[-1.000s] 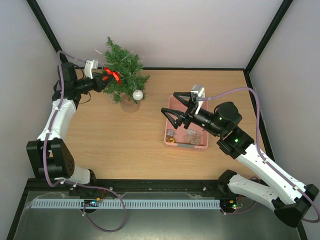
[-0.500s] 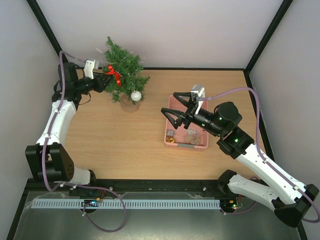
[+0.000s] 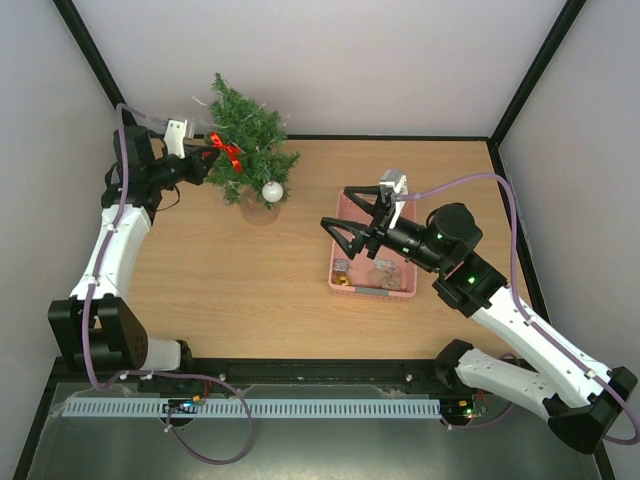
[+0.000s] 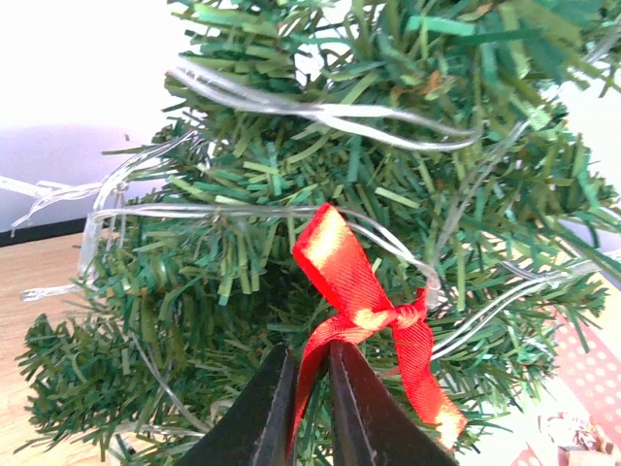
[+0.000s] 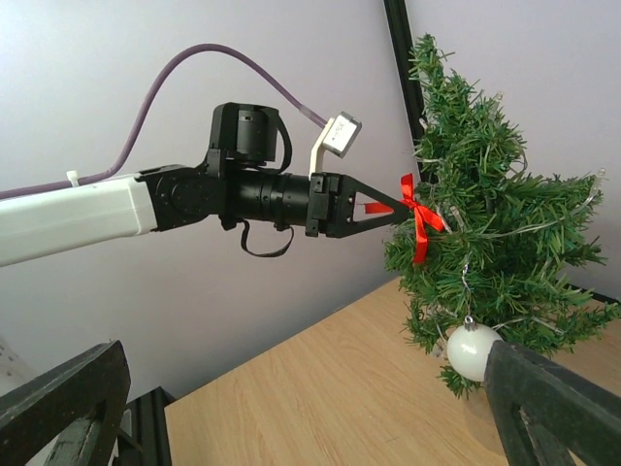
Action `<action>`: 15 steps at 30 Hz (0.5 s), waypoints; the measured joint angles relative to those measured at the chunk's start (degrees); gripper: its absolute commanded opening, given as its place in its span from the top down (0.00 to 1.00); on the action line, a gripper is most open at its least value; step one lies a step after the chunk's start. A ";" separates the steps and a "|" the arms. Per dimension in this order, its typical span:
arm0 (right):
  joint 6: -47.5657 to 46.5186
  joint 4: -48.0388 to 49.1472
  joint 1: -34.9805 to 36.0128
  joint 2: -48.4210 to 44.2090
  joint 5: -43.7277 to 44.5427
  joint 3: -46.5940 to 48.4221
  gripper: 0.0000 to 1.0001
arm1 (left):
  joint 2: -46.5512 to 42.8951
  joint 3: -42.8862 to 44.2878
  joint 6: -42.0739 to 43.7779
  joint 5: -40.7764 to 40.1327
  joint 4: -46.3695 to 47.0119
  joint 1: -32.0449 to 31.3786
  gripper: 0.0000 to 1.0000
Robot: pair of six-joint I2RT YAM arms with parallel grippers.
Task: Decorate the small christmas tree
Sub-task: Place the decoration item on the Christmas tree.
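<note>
Left pincer [image 4: 309, 361] first: its jaws are pressed nearly together with one tail of the red bow [image 4: 374, 316] caught between them, so that's a grip on ribbon and not on branch. The knot and upper loop sit just above the fingertips, pushed in among the needles, which reads to me as the bow being seated on a bough before release. The arm reaches in level from the left side, tips just inside the foliage. And there's the small christmas tree [image 3: 250, 135] itself, upright at the far left corner of the table [image 3: 220, 260], close to the back edge. Watch the clear light string [image 4: 320, 112], because it loops across the branches just above and around the bow, and a tail could snag on it when the jaws let go. Lower down hangs a white bauble [image 3: 271, 191], well apart from the grip. Over on the other side the right pincer [image 3: 336, 205] hovers spread wide and holding nothing above the pink basket [image 3: 372, 292], where a few small ornaments [image 3: 343, 267] wait, too small to name.
</note>
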 measured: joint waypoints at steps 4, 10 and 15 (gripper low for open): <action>0.11 0.00 0.00 0.11 -0.26 0.00 0.02 | 0.00 -0.42 -0.26 -1.31 -0.02 0.00 0.82; 0.22 0.00 0.00 0.13 -0.33 0.00 0.02 | 0.00 -0.57 -0.44 -1.73 0.07 0.00 0.82; 0.42 -0.02 0.00 0.57 -0.66 0.04 0.02 | 0.00 -0.61 -0.68 -2.91 0.17 -0.04 0.72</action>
